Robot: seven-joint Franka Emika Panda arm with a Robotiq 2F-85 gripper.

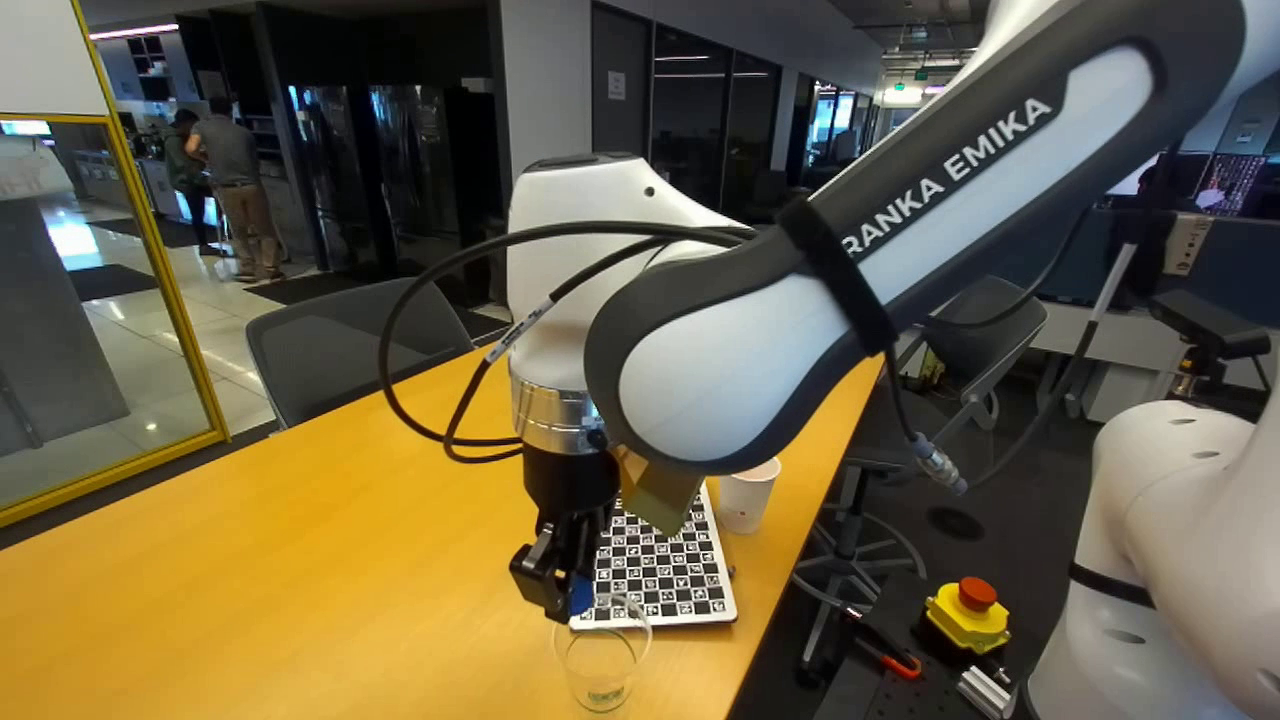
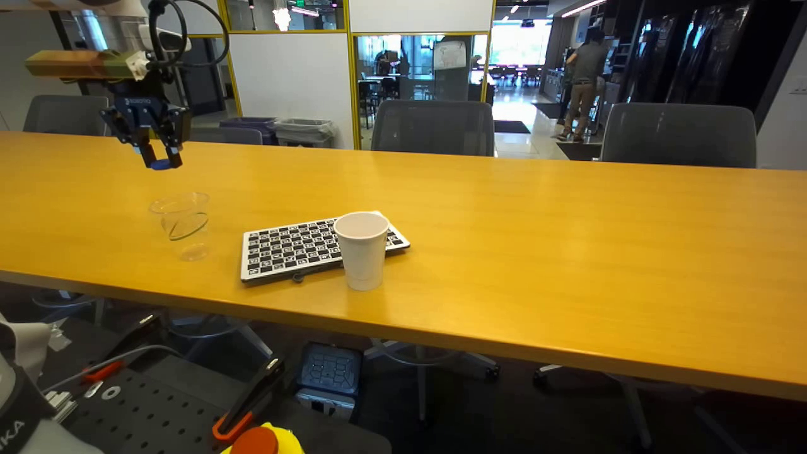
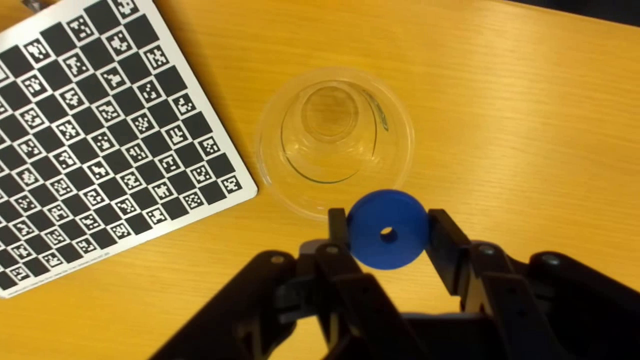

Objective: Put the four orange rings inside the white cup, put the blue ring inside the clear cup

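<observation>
My gripper (image 3: 388, 231) is shut on the blue ring (image 3: 382, 255), which lies flat between the two fingertips. The gripper also shows in both exterior views (image 1: 560, 585) (image 2: 162, 159), with the blue ring (image 2: 160, 164) at its tips. The clear cup (image 3: 330, 172) stands upright on the table below; in the wrist view the ring overlaps its near rim. The clear cup shows in both exterior views (image 1: 600, 668) (image 2: 184, 226), and the ring is above it, apart from it. The white cup (image 2: 363, 255) stands upright farther off (image 1: 748, 497). No orange rings show; the white cup's inside shows only near the top.
A black-and-white checkered board (image 2: 290, 247) lies between the two cups (image 3: 100, 127). The wooden table's (image 2: 567, 252) edge (image 2: 441, 334) runs close to both cups. Grey chairs (image 2: 435, 126) stand behind the table. A red-and-yellow stop button (image 1: 968, 610) sits beside the robot base.
</observation>
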